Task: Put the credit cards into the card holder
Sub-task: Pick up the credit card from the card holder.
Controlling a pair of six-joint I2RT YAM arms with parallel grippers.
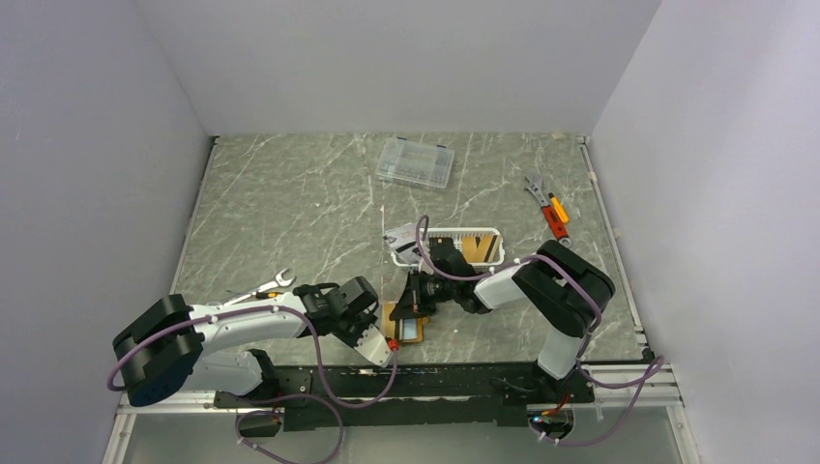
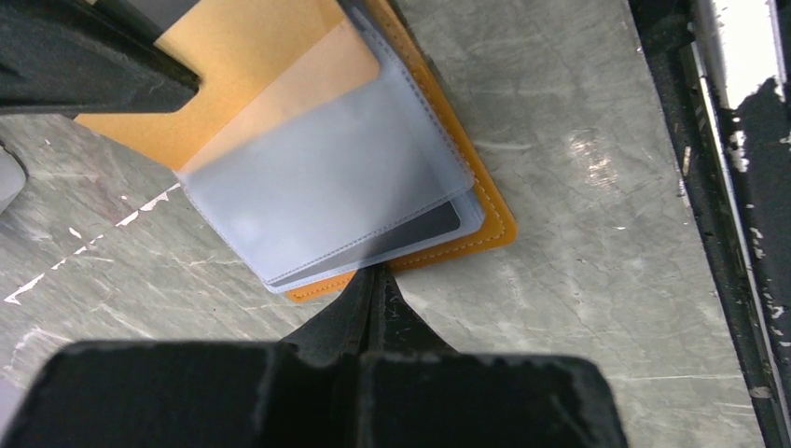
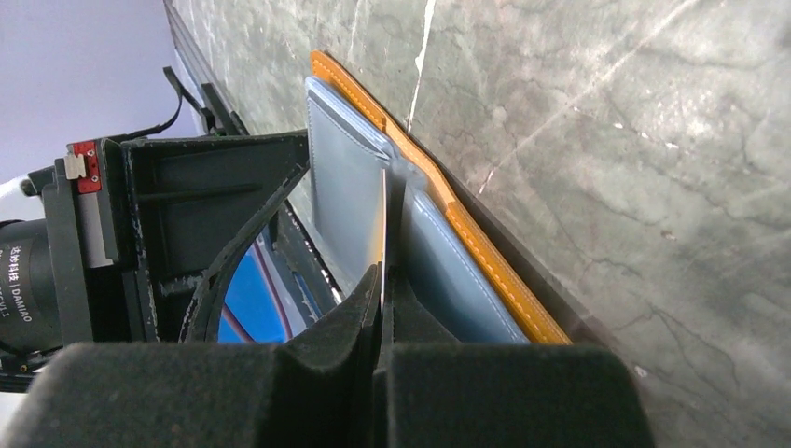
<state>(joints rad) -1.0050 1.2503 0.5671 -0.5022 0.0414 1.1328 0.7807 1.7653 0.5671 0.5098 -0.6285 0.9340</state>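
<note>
Near-centre on the table (image 1: 290, 213): card holder (image 2: 252, 47) lies open; left gripper (image 2: 373, 283) pressed together, tips on its orange rim; right gripper (image 3: 382, 285) pinching a thin card.

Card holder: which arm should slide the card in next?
Right: its end effector pinches a thin card edge-on at the card holder; the left end effector is shut on that holder's edge.

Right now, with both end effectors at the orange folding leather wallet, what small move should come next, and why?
Probably the right end effector should slide its thin card deeper between the clear plastic pockets: the card stands pinched edge-on there, while the left end effector holds the orange leather wallet by its edge.
</note>
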